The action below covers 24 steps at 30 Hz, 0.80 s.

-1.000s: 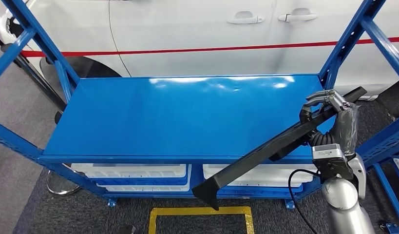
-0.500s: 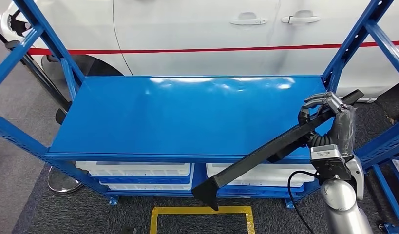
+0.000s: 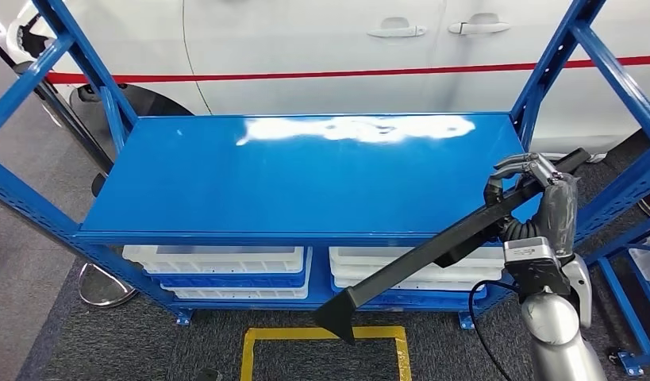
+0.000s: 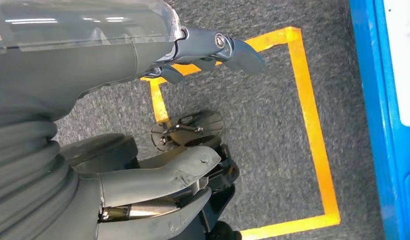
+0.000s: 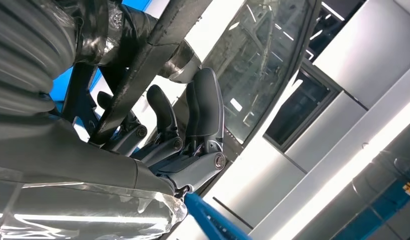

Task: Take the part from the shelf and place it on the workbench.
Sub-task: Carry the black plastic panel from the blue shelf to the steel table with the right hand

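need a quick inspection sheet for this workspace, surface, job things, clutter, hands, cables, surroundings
surface: blue shelf top is bare and glossy, with glare near the back.
job's things: long black part held off the shelf, slanting down past its front edge.
clutter: nothing seen on the top; white trays stacked on the level below.
hands: right hand grips the part near its upper end; left hand holds nothing, hanging over the floor.
cables: black cable loops beside the right forearm.
surroundings: white car behind the shelf; yellow floor marking on grey carpet.
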{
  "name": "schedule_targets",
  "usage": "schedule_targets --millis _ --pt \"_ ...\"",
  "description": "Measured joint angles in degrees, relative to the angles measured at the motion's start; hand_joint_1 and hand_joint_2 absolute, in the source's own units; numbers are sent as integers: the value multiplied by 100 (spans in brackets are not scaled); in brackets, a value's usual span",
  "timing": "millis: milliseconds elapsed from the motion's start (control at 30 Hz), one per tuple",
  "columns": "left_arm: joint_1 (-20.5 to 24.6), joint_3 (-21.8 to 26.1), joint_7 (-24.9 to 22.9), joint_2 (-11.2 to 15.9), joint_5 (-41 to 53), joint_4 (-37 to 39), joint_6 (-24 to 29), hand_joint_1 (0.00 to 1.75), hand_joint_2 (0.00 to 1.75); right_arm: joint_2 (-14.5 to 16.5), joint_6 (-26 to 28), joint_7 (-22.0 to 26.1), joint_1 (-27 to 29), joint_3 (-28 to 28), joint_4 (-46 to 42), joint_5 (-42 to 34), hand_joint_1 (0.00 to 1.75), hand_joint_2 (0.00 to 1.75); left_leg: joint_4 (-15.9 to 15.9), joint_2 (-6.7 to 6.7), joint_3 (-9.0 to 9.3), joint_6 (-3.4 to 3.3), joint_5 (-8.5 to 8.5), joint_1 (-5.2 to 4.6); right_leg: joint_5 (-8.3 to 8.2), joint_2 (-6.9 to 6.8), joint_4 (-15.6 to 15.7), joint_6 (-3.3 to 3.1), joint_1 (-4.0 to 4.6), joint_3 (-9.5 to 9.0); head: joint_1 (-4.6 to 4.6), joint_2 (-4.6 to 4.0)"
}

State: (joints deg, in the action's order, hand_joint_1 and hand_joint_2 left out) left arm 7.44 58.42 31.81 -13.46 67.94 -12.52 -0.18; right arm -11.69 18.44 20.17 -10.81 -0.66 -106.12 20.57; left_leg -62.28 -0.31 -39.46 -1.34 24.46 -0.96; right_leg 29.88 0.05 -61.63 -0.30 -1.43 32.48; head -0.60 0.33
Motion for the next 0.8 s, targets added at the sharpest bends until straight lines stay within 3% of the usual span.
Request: schedule_targets --millis 100,133,167,200,233,300,367,433,500,533,600,633,667,700,733,800 --pt "1 -8 -1 0 -4 0 5 0 175 0 -1 1 -10 -29 2 10 175 175 -839 3 -250 107 719 64 -139 -19 4 -70 16 158 -4 0" --pt "2 -10 -3 0 -7 0 5 0 175 0 -1 1 -11 -38 3 14 175 175 -1131 3 -301 122 870 80 -185 -24 1 -72 27 222 -4 0" --pt "2 -12 -5 0 -9 1 5 0 175 0 -2 1 -14 -45 7 16 175 175 -1289 3 -280 123 910 90 -232 -28 -1 -73 39 288 -3 0" --pt "2 -13 -8 0 -11 1 5 0 175 0 -2 1 -17 -51 10 17 175 175 -1253 2 -162 109 844 93 -278 -30 -3 -71 51 353 -4 0" --pt "3 -14 -12 0 -12 2 5 0 175 0 -3 1 -24 -56 16 19 175 175 -1020 -1 59 77 713 89 -324 -30 -3 -67 61 413 -3 0" --pt "16 -16 -18 1 -13 2 8 0 175 0 -3 -1 -46 -62 24 21 175 175 -222 -6 634 -18 542 51 -408 -30 9 -47 67 491 -3 0" --pt "30 -19 -22 2 -16 1 14 0 175 2 -3 -2 -69 -71 37 22 175 175 319 -10 954 -80 521 -10 -504 -38 63 10 31 506 -3 0" --pt "30 -19 -27 4 -19 1 19 0 175 6 -3 -2 -79 -93 60 23 175 175 491 -10 975 -128 418 -70 -622 -41 170 88 -23 499 -3 0" --pt "28 -19 -30 4 -20 2 21 0 175 9 -1 -2 -81 -110 79 25 175 175 689 22 991 -194 224 -77 -561 -30 177 125 -33 535 -1 0" --pt "28 -19 -30 4 -20 2 22 0 175 9 1 -2 -86 -111 85 26 175 175 770 38 980 -225 136 -65 -384 -21 30 129 -21 593 1 0" --pt "29 -19 -31 7 -27 2 25 0 175 9 4 -2 -91 -117 97 26 175 175 786 53 880 -253 36 -55 129 -8 -588 129 5 768 3 0" --pt "29 -19 -31 7 -31 2 26 0 175 9 5 -2 -90 -119 104 26 175 175 744 56 806 -253 11 -54 309 -5 -921 138 8 836 3 0" --pt "28 -19 -32 7 -34 2 27 0 175 9 5 -2 -86 -121 112 26 175 175 690 58 729 -246 -3 -52 366 -6 -1130 150 8 844 3 0" --pt "27 -19 -32 6 -32 2 27 0 175 9 5 -2 -85 -123 118 26 175 175 622 60 648 -241 -12 -45 310 -8 -1153 165 4 766 3 0" --pt "26 -20 -32 5 -31 2 27 0 175 9 5 -2 -85 -123 121 26 175 175 543 61 562 -233 -16 -32 183 -12 -982 184 -5 598 3 0" --pt "27 -21 -32 2 -25 2 27 0 175 9 5 -2 -91 -125 124 26 175 175 375 61 395 -206 -10 -10 43 -22 -362 219 -18 183 4 0"
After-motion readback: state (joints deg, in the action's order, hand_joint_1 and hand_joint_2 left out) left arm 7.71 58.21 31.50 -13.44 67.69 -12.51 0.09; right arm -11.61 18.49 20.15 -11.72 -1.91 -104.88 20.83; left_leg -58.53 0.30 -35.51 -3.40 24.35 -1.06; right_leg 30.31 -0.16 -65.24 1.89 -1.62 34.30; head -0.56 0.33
